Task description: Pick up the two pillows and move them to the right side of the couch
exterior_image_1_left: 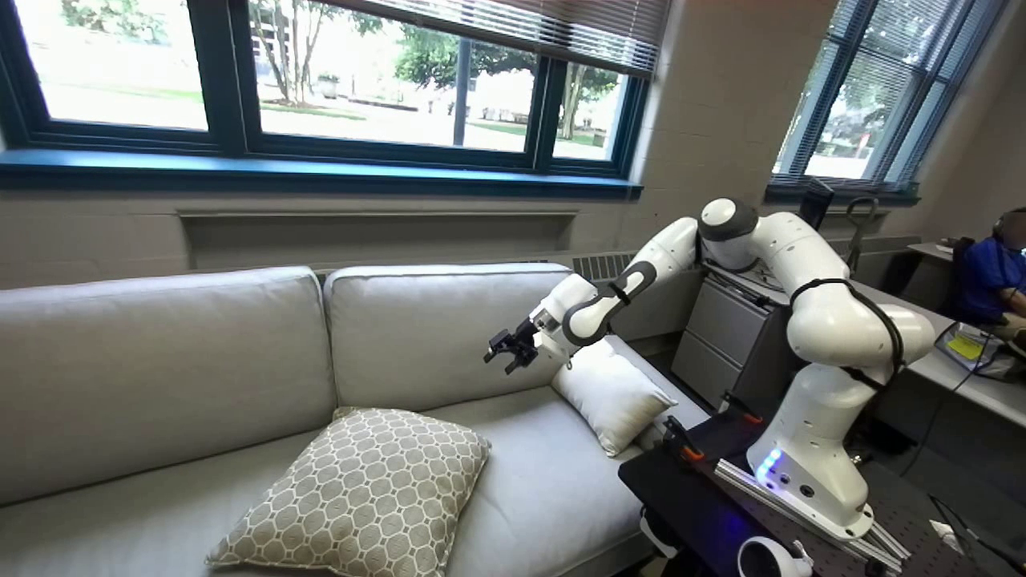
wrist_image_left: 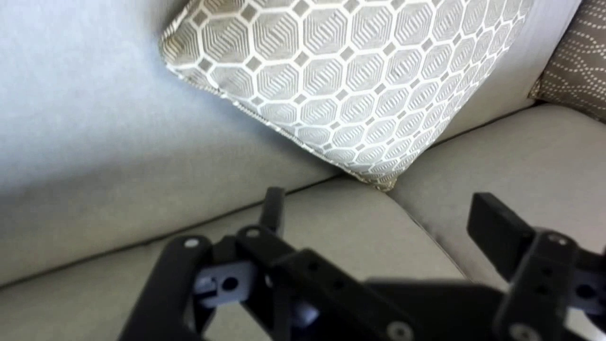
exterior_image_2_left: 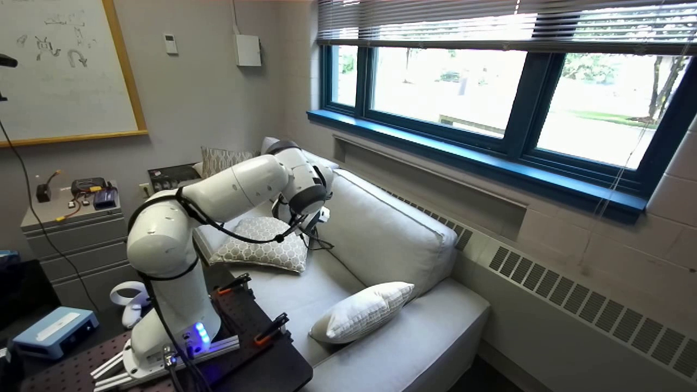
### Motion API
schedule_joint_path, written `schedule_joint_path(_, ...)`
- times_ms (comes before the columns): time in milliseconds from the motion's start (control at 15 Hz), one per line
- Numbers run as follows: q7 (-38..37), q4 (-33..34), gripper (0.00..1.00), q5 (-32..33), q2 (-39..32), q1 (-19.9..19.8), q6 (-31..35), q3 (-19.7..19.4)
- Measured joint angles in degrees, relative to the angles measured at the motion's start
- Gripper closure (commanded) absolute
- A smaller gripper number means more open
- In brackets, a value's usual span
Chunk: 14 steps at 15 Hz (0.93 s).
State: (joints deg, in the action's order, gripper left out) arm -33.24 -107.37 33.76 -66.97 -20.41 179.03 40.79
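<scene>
My fingers (wrist_image_left: pixel 497 234) are spread wide apart in the wrist view, with couch (wrist_image_left: pixel 104 137) upholstery showing through the gap. Just beyond, along the top of that frame, lies the tan lattice-patterned cushion (wrist_image_left: pixel 331 80), one corner pointing down toward where two back cushions (wrist_image_left: pixel 544 156) meet. A brown dotted pillow (wrist_image_left: pixel 577 61) peeks in at the upper right edge. In an exterior view I have the fingers near the centre of the frame, over the couch; the lattice-patterned cushion lies on the seat at lower left of centre, well apart from them. The cream-white pillow (exterior_image_1_left: pixel 613 397) is right of centre, partly behind the white Panda arm (exterior_image_1_left: pixel 834 328) and tilted against the armrest (exterior_image_2_left: pixel 430 332). The arm reaches in from the right, its base carried by a black worktop (exterior_image_1_left: pixel 673 481).
</scene>
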Motion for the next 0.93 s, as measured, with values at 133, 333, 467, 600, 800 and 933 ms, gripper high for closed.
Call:
schedule_joint_path(133,6.56,0.41,0.0,-9.12,-3.61,-3.21,-4.24,2.39)
schedule_joint_path(333,10.66,2.77,0.0,-23.45,-5.14,-1.92,-7.89,0.78)
schedule_joint_path(467,12.5,5.04,0.0,-32.06,-4.95,1.17,-9.51,-1.02)
schedule_joint_path(600,13.01,7.61,0.0,-38.39,-4.35,5.48,-11.0,-3.09)
schedule_joint_path(800,12.92,11.36,0.0,-44.96,-2.86,13.06,-13.82,-7.21)
schedule_joint_path(933,12.67,14.17,0.0,-48.18,-2.11,18.29,-16.43,-10.86)
